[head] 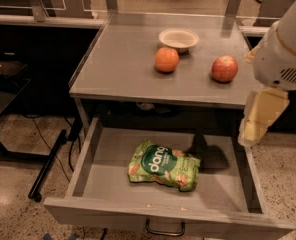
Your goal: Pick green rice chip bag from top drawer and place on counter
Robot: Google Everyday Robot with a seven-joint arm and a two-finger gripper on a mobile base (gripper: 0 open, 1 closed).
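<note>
The green rice chip bag (163, 165) lies flat on the floor of the open top drawer (93, 159), near its middle, with the "dang" lettering facing up. My gripper (260, 116) hangs at the right, above the drawer's right side wall and in front of the counter's right front corner, well apart from the bag. The counter (123, 64) stands directly above the drawer. The drawer's pull handle (165, 229) shows at the bottom edge.
On the counter sit an orange (166, 60), a red apple (224, 68) and a small white bowl (178, 38). My white arm housing (283, 49) covers the counter's right edge. A dark table and cables (48, 159) stand to the left on the speckled floor.
</note>
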